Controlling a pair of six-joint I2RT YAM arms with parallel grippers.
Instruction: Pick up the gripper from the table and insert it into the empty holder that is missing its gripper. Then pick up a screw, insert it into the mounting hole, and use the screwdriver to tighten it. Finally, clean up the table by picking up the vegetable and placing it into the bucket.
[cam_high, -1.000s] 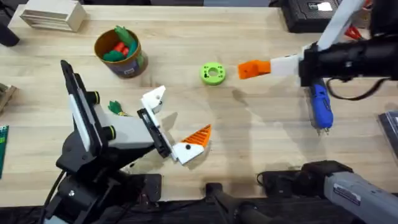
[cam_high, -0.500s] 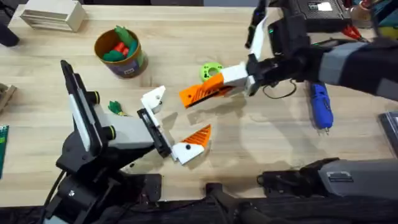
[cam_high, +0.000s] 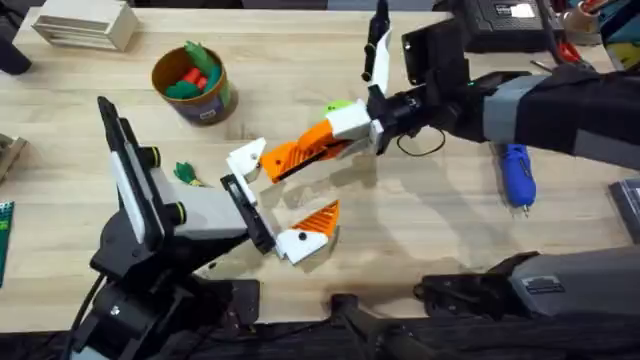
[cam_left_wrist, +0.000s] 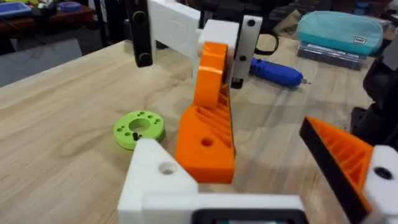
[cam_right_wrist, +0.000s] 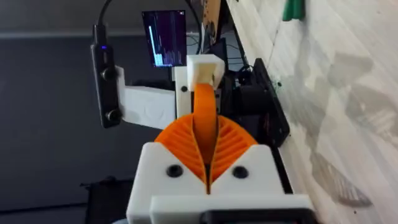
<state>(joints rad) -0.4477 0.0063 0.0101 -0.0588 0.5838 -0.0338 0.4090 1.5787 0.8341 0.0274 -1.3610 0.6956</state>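
The right end effector (cam_high: 352, 128) was closed on the gripper (cam_high: 300, 152), the orange ribbed piece clamped between its two orange pads, as the right wrist view showed. It held the piece above the surface (cam_high: 420, 230), reaching across the middle toward the left arm. The free end of the gripper was just beside the holder (cam_high: 247, 158), the bare white block of the left end effector (cam_high: 285, 205); I could not tell if they touched. In the left wrist view the gripper (cam_left_wrist: 208, 118) stood next to this white block (cam_left_wrist: 155, 177), which had a small dark round hole in its face. The left end effector was open and held nothing. The screwdriver (cam_high: 517, 175) lay on the surface at the right. The vegetable (cam_high: 186, 173) lay beside the left arm, and the bucket (cam_high: 192, 84) stood well apart from it, with toy pieces inside. A lime green ring (cam_high: 338, 107) was partly hidden behind the right end effector.
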